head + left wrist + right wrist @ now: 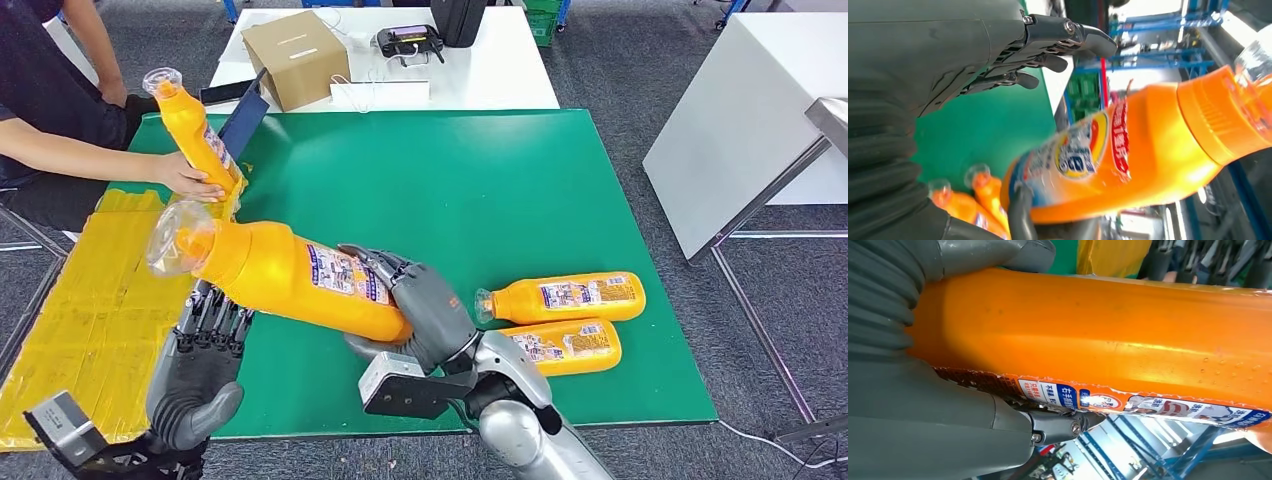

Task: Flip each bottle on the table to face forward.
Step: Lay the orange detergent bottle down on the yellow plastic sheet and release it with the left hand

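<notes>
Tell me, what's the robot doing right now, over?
Right hand grips the raised orange bottle. Left hand open beneath it. A person's hand holds another bottle nearby.

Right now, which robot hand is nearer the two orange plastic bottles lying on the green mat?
Right. The right hand, gripping a lifted bottle, sits just beside the two orange plastic bottles; the left hand hangs at the mat's near left edge.

Held orange bottle (1108,330): blue-and-white label strip (1148,405) carries Chinese print, "右手" legible; the rest, and the round logo (1075,152), too blurred to read.
</notes>
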Motion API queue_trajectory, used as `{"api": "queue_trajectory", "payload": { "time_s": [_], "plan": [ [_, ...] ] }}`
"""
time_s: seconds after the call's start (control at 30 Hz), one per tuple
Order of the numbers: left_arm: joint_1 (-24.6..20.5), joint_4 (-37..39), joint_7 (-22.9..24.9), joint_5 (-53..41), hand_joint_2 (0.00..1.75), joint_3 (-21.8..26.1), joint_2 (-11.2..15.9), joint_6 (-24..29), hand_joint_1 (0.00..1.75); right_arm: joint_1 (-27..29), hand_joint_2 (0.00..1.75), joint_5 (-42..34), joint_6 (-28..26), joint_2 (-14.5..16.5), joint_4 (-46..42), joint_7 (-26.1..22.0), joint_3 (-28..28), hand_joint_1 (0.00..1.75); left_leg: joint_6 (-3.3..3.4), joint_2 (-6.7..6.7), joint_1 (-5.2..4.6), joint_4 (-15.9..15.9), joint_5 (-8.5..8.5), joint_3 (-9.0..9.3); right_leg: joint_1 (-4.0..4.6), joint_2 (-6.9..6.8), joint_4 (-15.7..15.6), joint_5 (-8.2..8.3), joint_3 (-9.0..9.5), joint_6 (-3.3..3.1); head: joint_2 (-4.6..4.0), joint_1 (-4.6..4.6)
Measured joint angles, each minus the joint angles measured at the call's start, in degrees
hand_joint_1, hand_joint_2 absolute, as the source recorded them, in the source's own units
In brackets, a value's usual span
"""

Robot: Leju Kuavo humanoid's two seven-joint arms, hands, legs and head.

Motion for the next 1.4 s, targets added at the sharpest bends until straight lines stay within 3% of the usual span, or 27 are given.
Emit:
{"api": "queue_trajectory", "payload": {
  "time_s": [0.2, 0.93, 1.17, 1.2, 1.33, 1.4],
  "plan": [
    [0.06, 0.02, 1.34, 5.3, 1.75, -1.04, 0.57, -1.21, 0.0, -2.21, 1.75, -0.65, 1.09, -0.01, 1.17, 0.89, 2.53, 1.75, 0.01, 0.0, 0.0, 0.0, 0.01, 0.01, 0.0, 0.0, 0.0, 0.0, 0.01, 0.0, 0.0, 0.0],
    [0.06, 0.02, 1.48, 5.7, 1.75, -1.29, 1.21, -1.24, 0.0, -3.41, 1.75, -1.53, 2.61, 0.05, 3.25, 1.0, 4.92, 1.75, 0.01, 0.0, 0.0, 0.0, 0.01, 0.01, 0.0, 0.0, 0.0, 0.0, 0.01, 0.0, 0.0, 0.01],
    [-0.32, 0.02, 1.65, 5.57, 1.75, -1.06, 1.22, -0.53, 0.02, -3.49, 1.75, -2.36, 5.94, 0.4, 5.01, -0.34, 9.74, 1.75, 0.0, 0.0, 0.01, 0.0, 0.01, 0.0, 0.01, 0.0, 0.0, 0.0, -0.01, 0.0, 0.0, 0.0],
    [-0.4, 0.02, 1.63, 5.38, 1.75, -0.99, 1.21, -0.28, 0.06, -3.5, 1.75, -2.53, 6.16, 0.42, 5.33, -0.55, 10.47, 1.75, 0.0, 0.0, 0.01, 0.0, 0.01, 0.0, 0.02, -0.01, 0.0, -0.01, 0.0, 0.0, 0.0, -0.01],
    [-0.73, 0.02, 2.13, 3.52, 1.75, -0.78, 0.95, 2.3, 1.43, -3.89, 1.75, -4.84, 6.89, 0.64, 7.01, -0.22, 12.68, 1.75, 0.0, 0.0, 0.01, -0.01, 0.01, 0.0, 0.01, 0.0, 0.0, -0.01, 0.0, -0.01, 0.0, 0.02],
    [-0.9, 0.01, 2.35, 2.7, 1.75, -0.66, 0.66, 3.35, 1.53, -4.46, 1.75, -5.92, 6.43, 1.05, 8.29, 0.26, 13.67, 1.75, 0.0, 0.01, 0.01, -0.01, 0.01, 0.01, 0.01, 0.0, 0.0, 0.0, 0.0, -0.01, 0.0, 0.01]
  ]
}}
